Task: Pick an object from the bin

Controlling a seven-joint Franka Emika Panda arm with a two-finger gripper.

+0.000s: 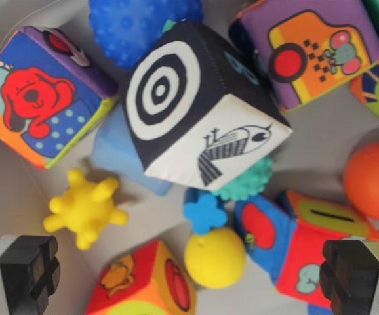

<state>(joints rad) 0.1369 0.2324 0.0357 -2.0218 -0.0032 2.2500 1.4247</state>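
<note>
Contents of bin, grey floor, seen from above by the wrist camera. Gripper: two black finger pads at the bottom corners of the view, one at the wrist view's left and one at the wrist view's right, standing wide apart with nothing clamped between them. Between the fingers, low in the view: yellow ball, smooth, lying nearest the midpoint of the gripper; red and orange soft cube just toward the left finger from it; red and blue soft cube with an apple print toward the right finger, its lower edge hidden behind that pad. Just above the yellow ball: small blue flower-shaped piece, touching or nearly touching the ball. Above the left finger: yellow knobbed toy, lying free on the floor. Centre, farther from the gripper: black-and-white soft cube, target rings on one face and a bird on another, resting tilted over a pale blue block and a teal bumpy ball. Far left: soft cube with a red dog. Top: blue bumpy ball. Top right: purple soft cube with an orange print. Right edge: orange ball, partly cropped.
</note>
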